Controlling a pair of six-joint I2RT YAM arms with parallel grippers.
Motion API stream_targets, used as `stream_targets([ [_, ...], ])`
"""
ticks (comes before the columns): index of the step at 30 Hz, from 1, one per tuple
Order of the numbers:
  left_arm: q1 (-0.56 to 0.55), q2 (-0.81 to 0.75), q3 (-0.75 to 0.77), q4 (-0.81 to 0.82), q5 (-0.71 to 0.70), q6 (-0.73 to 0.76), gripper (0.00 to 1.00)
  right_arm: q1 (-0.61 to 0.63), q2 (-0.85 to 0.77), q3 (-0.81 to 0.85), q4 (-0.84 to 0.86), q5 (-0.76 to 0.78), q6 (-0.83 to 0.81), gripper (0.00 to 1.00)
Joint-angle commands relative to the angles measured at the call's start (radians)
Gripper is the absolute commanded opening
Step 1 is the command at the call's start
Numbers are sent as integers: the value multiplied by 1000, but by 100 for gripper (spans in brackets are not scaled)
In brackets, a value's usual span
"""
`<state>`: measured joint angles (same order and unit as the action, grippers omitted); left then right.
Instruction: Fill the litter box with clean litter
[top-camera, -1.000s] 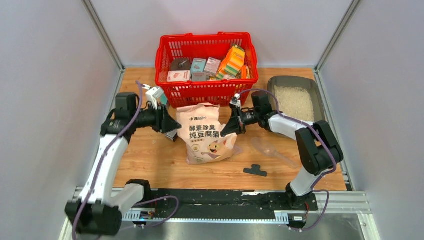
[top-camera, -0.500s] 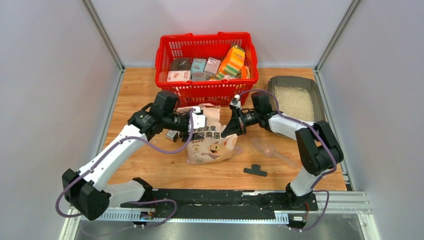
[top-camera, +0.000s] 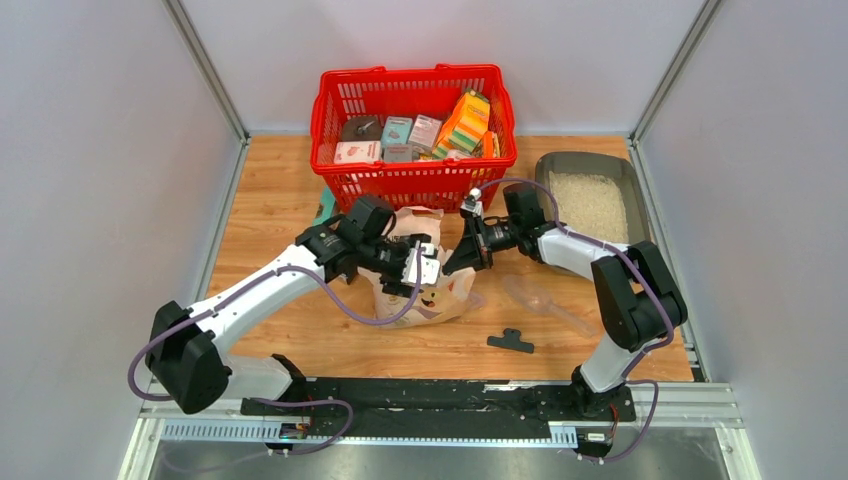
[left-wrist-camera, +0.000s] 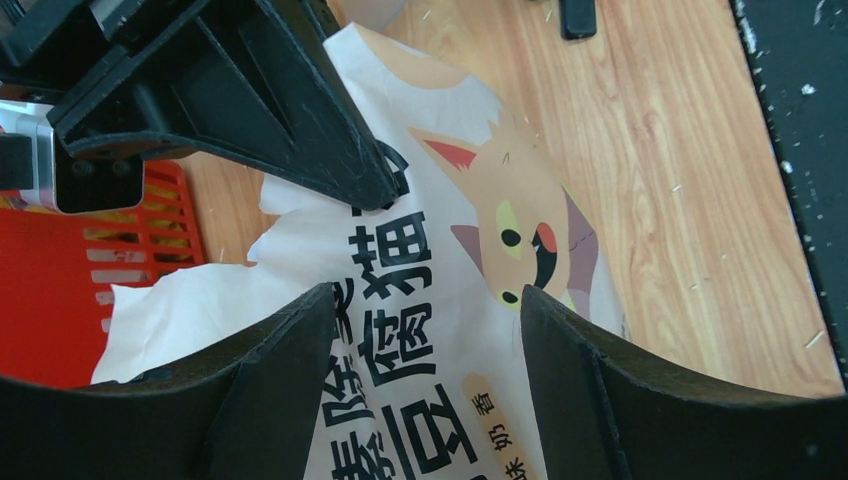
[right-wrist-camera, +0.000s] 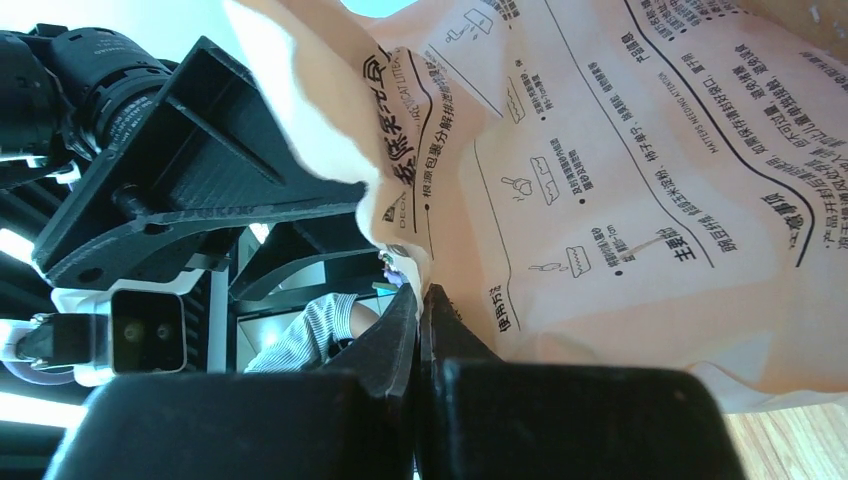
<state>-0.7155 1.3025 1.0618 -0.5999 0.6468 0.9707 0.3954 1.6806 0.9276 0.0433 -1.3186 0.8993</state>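
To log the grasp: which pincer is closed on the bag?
The right pincer, shut on the edge of the bag; the left pincer stands open over its printed front.

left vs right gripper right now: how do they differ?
Jaws: the left gripper stands open; the right gripper is shut.
Contact: the right gripper pinches the torn top edge of the cat-print bag; the left gripper holds nothing, its fingers spread over the bag's printed front.
Approach: the left gripper comes from the bag's left, the right gripper from its right.
Shared: both are at the bag, away from the litter box.
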Motion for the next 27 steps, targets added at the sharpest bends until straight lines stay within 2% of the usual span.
stream_targets([
  [1,-6,12,-34,49,-33,78,75,-16,-61,16,-5,-82,16,0],
  [4,-9,15,-55,51,-48,102,68,-26,-59,17,-16,-79,16,0],
  [6,-9,9,-85,121,-88,60,62,-26,-59,17,-19,-80,15,0],
  [10,-7,-28,-157,274,-148,-21,62,-27,-70,28,-95,-76,-37,0],
  [13,-7,-16,-164,276,-131,-39,56,-32,-68,31,-102,-73,-42,0],
  [14,-9,-9,-157,270,-128,-61,53,-33,-68,30,-103,-73,-42,0],
  [15,-7,-2,-149,247,-127,-70,44,-39,-68,30,-103,-73,-42,0],
  [18,-7,9,-137,230,-154,-107,29,-52,-71,34,-123,-67,-57,0],
  [24,-6,-46,-158,196,-171,-148,4,-85,-85,34,-149,-54,-80,0],
  [27,-7,-62,-166,187,-142,-191,0,-105,-90,50,-181,-41,-126,0],
])
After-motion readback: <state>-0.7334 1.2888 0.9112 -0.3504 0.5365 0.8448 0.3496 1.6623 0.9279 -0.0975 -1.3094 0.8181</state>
